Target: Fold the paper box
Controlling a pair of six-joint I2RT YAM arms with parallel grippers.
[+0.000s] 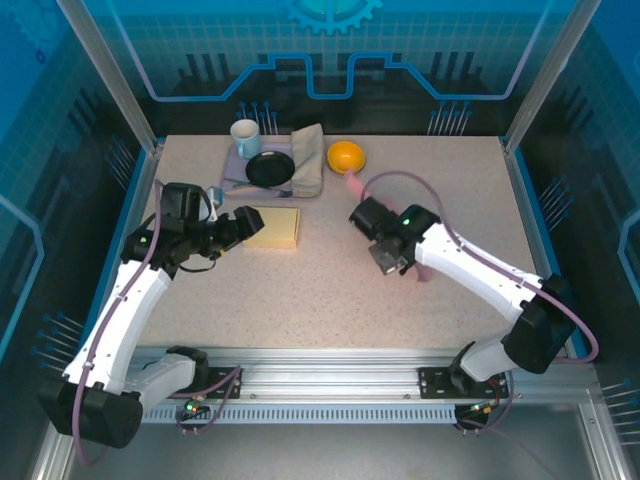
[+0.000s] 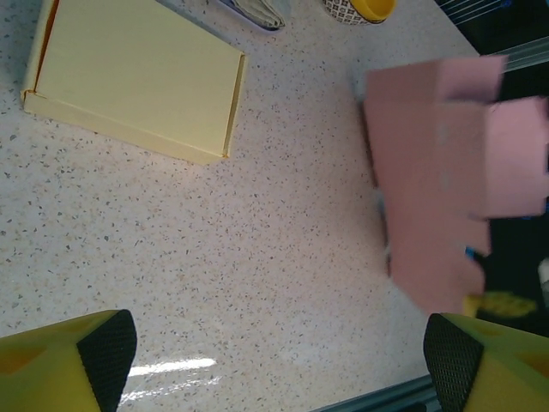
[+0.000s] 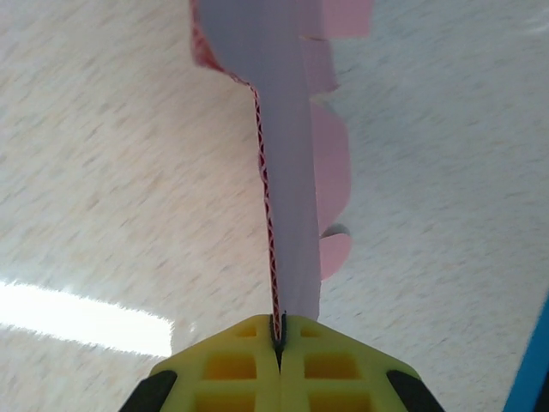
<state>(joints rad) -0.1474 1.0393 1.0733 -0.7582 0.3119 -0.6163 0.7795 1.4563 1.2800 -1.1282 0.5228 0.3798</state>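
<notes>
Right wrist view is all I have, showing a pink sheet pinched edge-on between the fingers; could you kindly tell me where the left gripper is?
Observer: The left gripper hovers open and empty on the left side, near a closed yellow box.
Operator: Thank you. Is it touching the pink sheet?
Observer: No. In the left wrist view the pink sheet is well apart from it, off to the right, with its flaps not yet folded.
Operator: And what lies beyond the sheet's far end?
Observer: An orange bowl sits close to it, towards the back.
</notes>
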